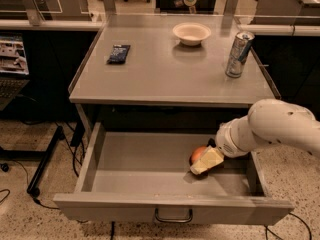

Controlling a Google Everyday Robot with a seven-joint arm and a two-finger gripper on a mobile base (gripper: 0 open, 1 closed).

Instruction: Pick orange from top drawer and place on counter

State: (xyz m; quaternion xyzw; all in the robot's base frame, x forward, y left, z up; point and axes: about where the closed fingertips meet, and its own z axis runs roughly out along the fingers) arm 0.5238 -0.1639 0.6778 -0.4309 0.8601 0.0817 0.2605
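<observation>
The orange (198, 154) lies on the floor of the open top drawer (135, 171), right of the middle. My gripper (205, 160) reaches down into the drawer from the right on a white arm (280, 129). Its cream tip sits right against the orange and covers its front right side. The orange rests low in the drawer. The counter (165, 74) is the grey tabletop above the drawer.
On the counter stand a white bowl (191, 33) at the back, a tall drink can (239, 54) at the right and a dark packet (119, 53) at the left. The drawer front has a loop handle (173, 217). A black stand (45, 161) is on the floor at left.
</observation>
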